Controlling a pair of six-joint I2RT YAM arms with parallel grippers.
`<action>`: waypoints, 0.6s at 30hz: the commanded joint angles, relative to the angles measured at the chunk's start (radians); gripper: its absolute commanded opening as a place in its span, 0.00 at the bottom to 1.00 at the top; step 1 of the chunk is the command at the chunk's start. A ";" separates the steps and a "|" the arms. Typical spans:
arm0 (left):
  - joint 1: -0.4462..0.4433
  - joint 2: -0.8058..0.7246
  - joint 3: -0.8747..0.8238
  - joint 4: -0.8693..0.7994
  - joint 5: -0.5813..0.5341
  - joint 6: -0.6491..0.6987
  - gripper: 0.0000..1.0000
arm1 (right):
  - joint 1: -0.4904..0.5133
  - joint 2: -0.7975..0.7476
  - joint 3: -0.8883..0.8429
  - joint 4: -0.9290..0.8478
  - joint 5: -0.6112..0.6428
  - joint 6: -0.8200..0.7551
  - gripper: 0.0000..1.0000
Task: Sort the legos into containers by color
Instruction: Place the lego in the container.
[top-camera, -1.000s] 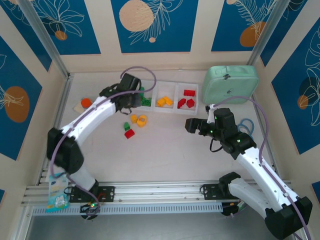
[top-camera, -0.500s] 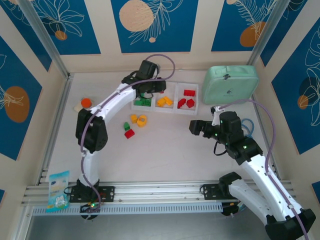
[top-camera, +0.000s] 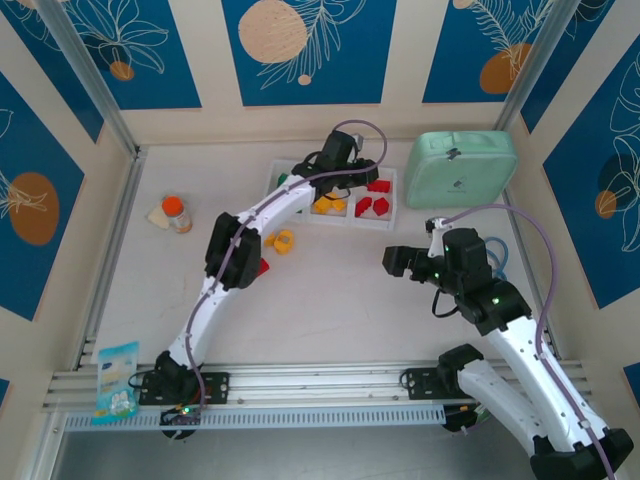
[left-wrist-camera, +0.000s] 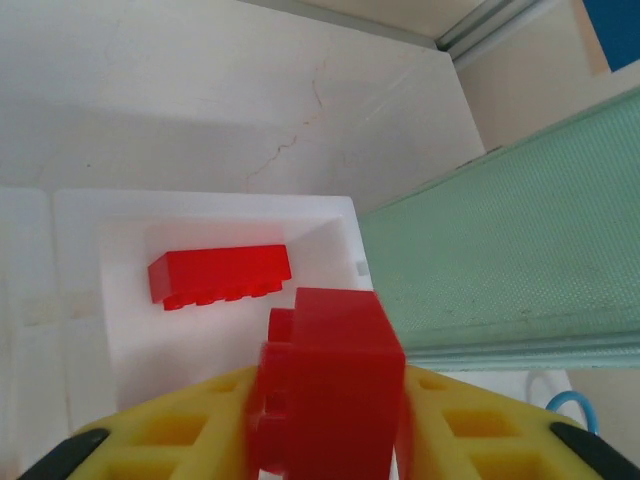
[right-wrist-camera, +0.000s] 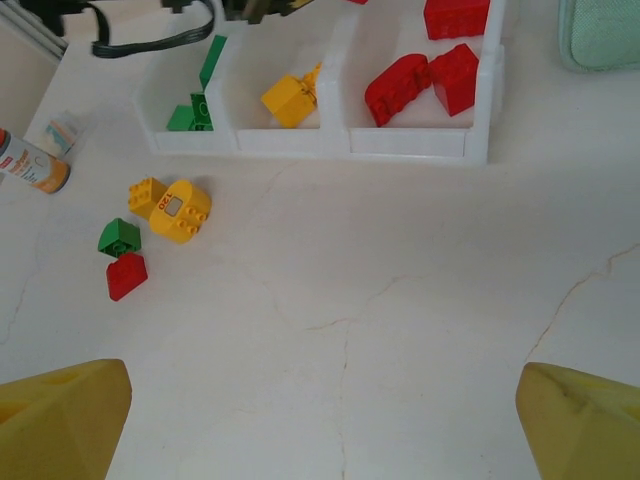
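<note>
- Writing: the loose yellow-orange round plastic brick (right-wrist-camera: 180, 210) carries a small grey tag, and the orange-capped small bottle (right-wrist-camera: 30, 165) has a red-printed label (both too small to read).
- The left gripper (left-wrist-camera: 325, 425) has its yellow fingers (left-wrist-camera: 470, 430) closed on a red chunky plastic brick (left-wrist-camera: 325, 385). It holds the brick above the right-end compartment of the white translucent 3-compartment plastic tray (left-wrist-camera: 350, 215), where a long red brick (left-wrist-camera: 220, 275) lies flat.
- The mint-green rounded case (left-wrist-camera: 510, 240) stands just beside that end of the tray.
- The right gripper (right-wrist-camera: 325, 420) is spread wide and holds nothing. Bare table (right-wrist-camera: 400, 300) lies open between it and the tray's front wall.
- The right wrist view shows green, yellow and red bricks in separate compartments from left to right. It also shows 1 green brick (right-wrist-camera: 120, 237) and 1 red brick (right-wrist-camera: 125, 275) loose near the round one.
- From overhead the left arm (top-camera: 240, 250) covers part of these loose bricks.
</note>
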 joint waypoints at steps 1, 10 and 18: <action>0.000 0.015 0.049 -0.002 -0.018 -0.026 0.38 | -0.005 -0.012 0.049 -0.054 0.010 -0.026 0.99; 0.000 -0.185 -0.130 -0.100 -0.028 0.076 0.72 | -0.007 -0.004 0.057 -0.039 -0.017 -0.022 0.99; -0.005 -0.719 -0.813 -0.151 -0.306 0.176 0.89 | -0.008 0.063 0.026 0.047 -0.082 -0.015 0.99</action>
